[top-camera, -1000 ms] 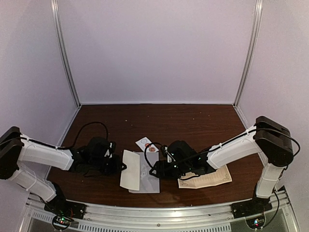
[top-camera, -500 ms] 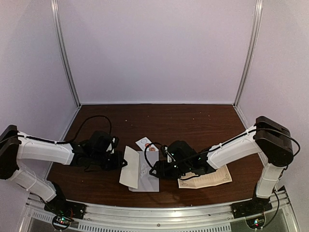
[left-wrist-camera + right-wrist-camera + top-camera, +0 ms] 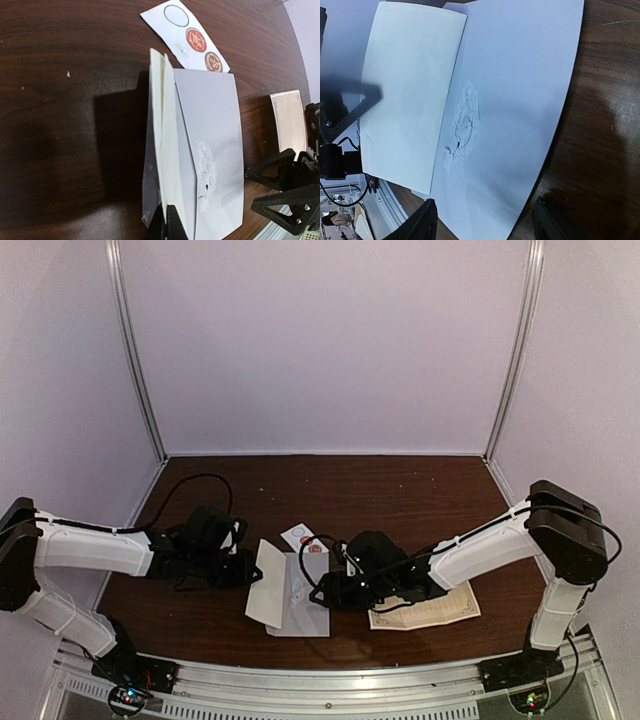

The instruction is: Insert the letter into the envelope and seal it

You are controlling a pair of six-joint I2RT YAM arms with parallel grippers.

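The pale grey-white envelope [image 3: 305, 600] lies near the table's front middle, with a torn patch on its face [image 3: 206, 170]. My left gripper [image 3: 250, 577] is shut on the edge of the folded cream letter and holds it raised upright; its fingertips [image 3: 172, 225] pinch the paper. My right gripper [image 3: 325, 590] is open and hovers low over the envelope's right side [image 3: 520, 100], its fingers [image 3: 422, 222] spread and empty. Another paper [image 3: 430, 608], cream with a printed border, lies flat on the table under the right arm; it also shows in the left wrist view [image 3: 290, 120].
A small white strip with round red stickers [image 3: 305, 538] lies just behind the envelope, and shows in the left wrist view [image 3: 187, 37]. The brown table [image 3: 400, 500] is walled at the back and sides. A metal rail [image 3: 320, 680] runs along the front edge.
My left gripper has shifted a little toward the back with the letter, tilting the letter up more. The right arm has not moved.
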